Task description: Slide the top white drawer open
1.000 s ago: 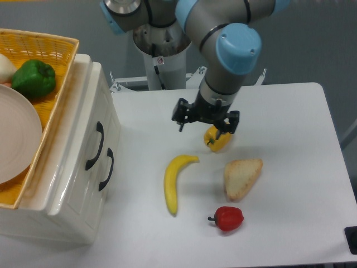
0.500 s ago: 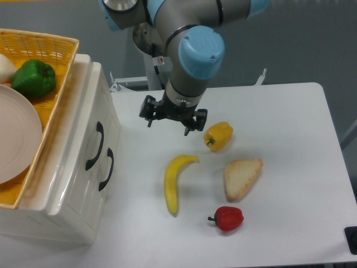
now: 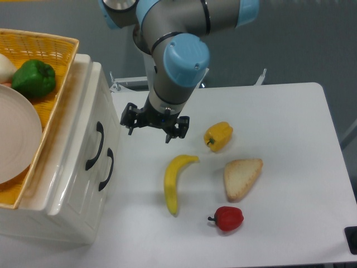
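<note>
White counter (image 3: 290, 111) against grey background, seen from above by fixed camera.

White cabinet (image 3: 72, 190) at left edge of counter. Top white drawer (image 3: 92, 120) shut flush in cabinet front, black curved handle (image 3: 95, 146) facing counter centre. Lower white drawer (image 3: 83, 195) just beneath, with matching black handle (image 3: 106, 169). Yellow wicker basket (image 3: 61, 67) on cabinet top, holding green pepper (image 3: 33, 78), white plate (image 3: 17, 139) and a white rounded item at far left, mostly cut off.

UR5e arm (image 3: 173, 61) reaching down from rear edge of counter. End effector (image 3: 149, 128) pointing downward over counter, near cabinet front, to the right of top drawer handle and apart from it. Fingers spread wide, nothing between them; left fingertip (image 3: 130, 130) nearest cabinet.

On counter, centre to front: banana (image 3: 174, 181) lying lengthwise, tip toward end effector; yellow pepper (image 3: 218, 136) to right of end effector; slice of bread (image 3: 241, 177) in front of yellow pepper; red pepper (image 3: 227, 218) toward front edge. All four items apart from one another and from end effector.

Dark object (image 3: 351, 239) at front right corner of counter, partly out of frame, not identifiable.
</note>
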